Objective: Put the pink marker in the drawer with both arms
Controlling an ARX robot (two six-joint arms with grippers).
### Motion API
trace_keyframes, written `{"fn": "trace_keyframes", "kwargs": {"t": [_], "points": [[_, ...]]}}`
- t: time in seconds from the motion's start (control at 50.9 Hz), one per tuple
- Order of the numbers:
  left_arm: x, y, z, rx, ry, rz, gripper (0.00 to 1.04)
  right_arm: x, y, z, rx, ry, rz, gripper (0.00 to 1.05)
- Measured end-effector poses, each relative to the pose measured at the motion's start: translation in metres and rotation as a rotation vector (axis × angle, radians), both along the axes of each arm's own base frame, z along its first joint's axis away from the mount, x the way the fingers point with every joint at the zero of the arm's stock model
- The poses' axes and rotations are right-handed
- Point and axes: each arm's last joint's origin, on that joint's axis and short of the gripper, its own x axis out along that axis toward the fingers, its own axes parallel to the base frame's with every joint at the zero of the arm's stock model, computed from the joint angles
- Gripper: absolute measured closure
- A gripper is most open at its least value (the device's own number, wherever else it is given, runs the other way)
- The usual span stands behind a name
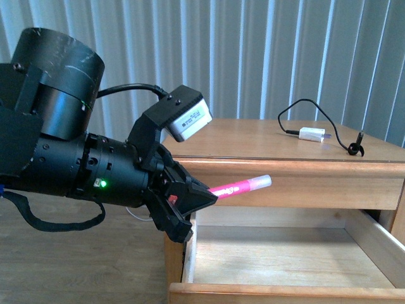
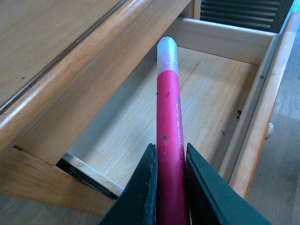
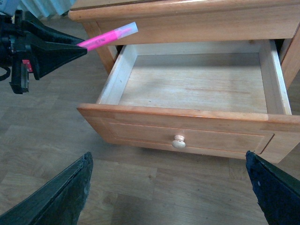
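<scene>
Left gripper: the black pincer left gripper (image 1: 212,196) is clamping the slim hot-pink marker (image 1: 243,187) by its tail.
Marker: it's sticking out past the fingertips, hovering above the open honey-coloured wooden drawer (image 3: 187,115), near its left wall.
Right gripper: the black right gripper (image 3: 167,156) is hanging spread wide before the drawer front.

Bright daylight thru blinds (image 1: 285,50); 3 views sharp; soft shadow in drawer (image 3: 187,126).

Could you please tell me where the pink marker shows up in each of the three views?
Front view: marker centre, in the left gripper.
Left wrist view: marker between the fingers, over the drawer.
Right wrist view: marker by the drawer's back corner.
Shared landmark: the open drawer.
</scene>
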Motion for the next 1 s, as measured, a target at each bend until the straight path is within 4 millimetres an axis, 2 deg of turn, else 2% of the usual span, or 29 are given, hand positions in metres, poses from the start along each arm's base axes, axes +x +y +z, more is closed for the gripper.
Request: {"fn": "trace_keyframes", "kwargs": {"t": [0.255, 0.353, 0.491, 0.589, 0.648, 0.864, 1.001], "points": [[0.013, -0.013, -0.035, 0.009, 0.053, 0.015, 0.9, 0.0, 0.0, 0.0, 0.0, 0.0, 0.0, 0.08], [0.017, -0.018, -0.039, 0.008, 0.053, 0.033, 0.9, 0.0, 0.0, 0.0, 0.0, 0.0, 0.0, 0.08], [0.019, -0.021, -0.036, 0.001, 0.041, 0.064, 0.68, 0.0, 0.0, 0.0, 0.0, 0.0, 0.0, 0.08], [0.022, -0.02, -0.033, 0.013, 0.006, 0.151, 0.52, 0.0, 0.0, 0.0, 0.0, 0.0, 0.0, 0.08], [0.022, -0.017, -0.025, -0.043, -0.011, 0.185, 0.37, 0.0, 0.0, 0.0, 0.0, 0.0, 0.0, 0.08], [0.003, 0.009, 0.011, -0.12, -0.034, 0.381, 0.06, 0.0, 0.0, 0.0, 0.0, 0.0, 0.0, 0.08], [-0.02, 0.036, 0.027, -0.181, -0.044, 0.496, 0.06, 0.0, 0.0, 0.0, 0.0, 0.0, 0.0, 0.08]]}}
